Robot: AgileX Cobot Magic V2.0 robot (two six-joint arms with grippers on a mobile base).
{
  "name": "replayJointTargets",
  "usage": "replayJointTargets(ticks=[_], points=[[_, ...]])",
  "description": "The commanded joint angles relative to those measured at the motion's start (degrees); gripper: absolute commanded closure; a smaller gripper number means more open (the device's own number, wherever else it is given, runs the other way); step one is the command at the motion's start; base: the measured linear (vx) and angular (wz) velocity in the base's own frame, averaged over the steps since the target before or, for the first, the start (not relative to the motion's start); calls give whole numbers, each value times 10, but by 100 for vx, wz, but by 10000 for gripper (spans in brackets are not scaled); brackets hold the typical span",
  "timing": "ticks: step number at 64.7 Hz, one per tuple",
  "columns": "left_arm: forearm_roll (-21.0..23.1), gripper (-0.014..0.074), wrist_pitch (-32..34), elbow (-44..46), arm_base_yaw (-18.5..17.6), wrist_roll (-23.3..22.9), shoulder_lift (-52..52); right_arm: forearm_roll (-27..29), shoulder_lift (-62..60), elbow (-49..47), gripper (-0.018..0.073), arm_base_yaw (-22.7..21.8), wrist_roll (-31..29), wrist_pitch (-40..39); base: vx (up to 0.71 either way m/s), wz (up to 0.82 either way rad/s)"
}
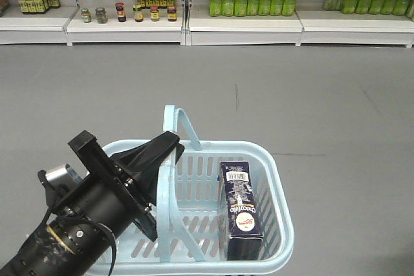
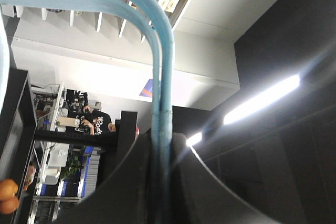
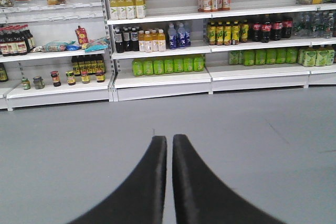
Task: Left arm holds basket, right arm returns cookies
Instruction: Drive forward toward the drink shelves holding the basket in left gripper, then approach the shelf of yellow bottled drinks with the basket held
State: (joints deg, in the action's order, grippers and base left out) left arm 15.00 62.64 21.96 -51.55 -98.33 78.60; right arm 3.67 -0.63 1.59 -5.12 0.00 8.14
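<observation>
Clamping both hoop handles (image 2: 167,77) of the light blue basket (image 1: 226,146), the left gripper (image 1: 169,150) at the end of the left arm (image 1: 90,214) holds them pinched together. The left wrist camera shows the two pale blue bars running side by side into the narrow slot between the dark fingers (image 2: 123,182). The front camera shows the wedge-shaped tool meeting the handles over the basket's left half.

The cookies (image 1: 240,208), a dark navy box, sit inside the basket to the right of that gripper, apart from it and close against the right-hand wall. Its white barcode patch is uppermost and the round white logo is lower down.

The right gripper (image 3: 169,145), seen only from its own wrist camera, has its two black fingers drawn nearly together with just a thin slit between them and nothing held. Bare grey floor (image 3: 262,129) lies directly ahead of it. Beyond stand white store shelves (image 3: 163,77) stocked with green, yellow and dark bottles, with jars to the left.
</observation>
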Motion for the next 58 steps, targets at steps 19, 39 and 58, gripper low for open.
replayJointTargets(ticks=[19,39,58], points=[[-6,599,160,17,-4,-3,-20,-3,-7,10,562,0,-3,-43,58,2],[-4,599,160,17,-4,-3,-20,-3,-7,10,562,0,-3,-44,57,1],[-4,599,160,17,-4,-3,-20,-3,-7,10,562,0,-3,-44,57,0]])
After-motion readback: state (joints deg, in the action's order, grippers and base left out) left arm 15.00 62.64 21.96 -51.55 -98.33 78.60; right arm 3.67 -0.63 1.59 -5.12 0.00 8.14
